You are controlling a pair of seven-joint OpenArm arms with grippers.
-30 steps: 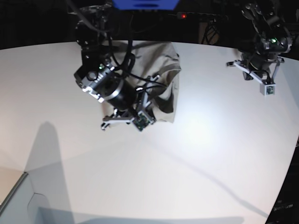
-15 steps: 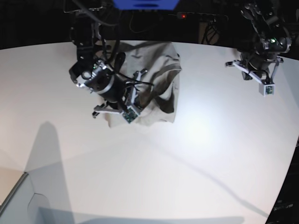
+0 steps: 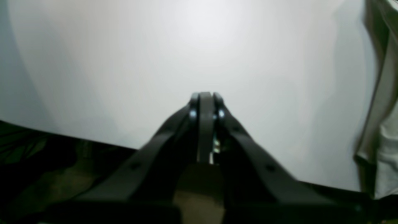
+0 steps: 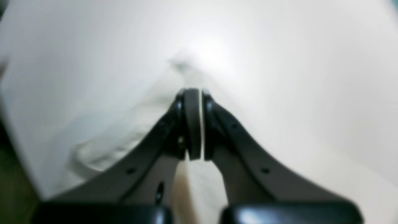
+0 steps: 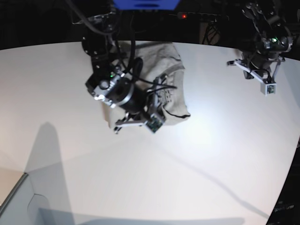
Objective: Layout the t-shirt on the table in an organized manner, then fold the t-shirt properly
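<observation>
The light grey-beige t-shirt point(image 5: 166, 65) lies crumpled near the back of the white table point(image 5: 197, 164). My right arm point(image 5: 115, 86) hangs over the shirt's front part and hides some of it. In the right wrist view my right gripper point(image 4: 192, 91) is shut, with a thin fold of the t-shirt point(image 4: 124, 140) pinched between its fingers and rising in a ridge to the tips. My left gripper point(image 3: 204, 95) is shut on nothing above bare table near the back right edge. The t-shirt point(image 3: 384, 93) shows only at the right border of that view.
A beige box corner point(image 5: 14, 194) sits at the front left, off the table's curved edge. Black cables point(image 5: 164, 86) trail over the shirt from the right arm. The left arm point(image 5: 267, 44) stands at the back right. Dark surroundings lie behind the table.
My right arm swung back-left, then came forward and right, dragging the shirt. The shirt's front right corner now reaches further right. The left arm has not moved.
</observation>
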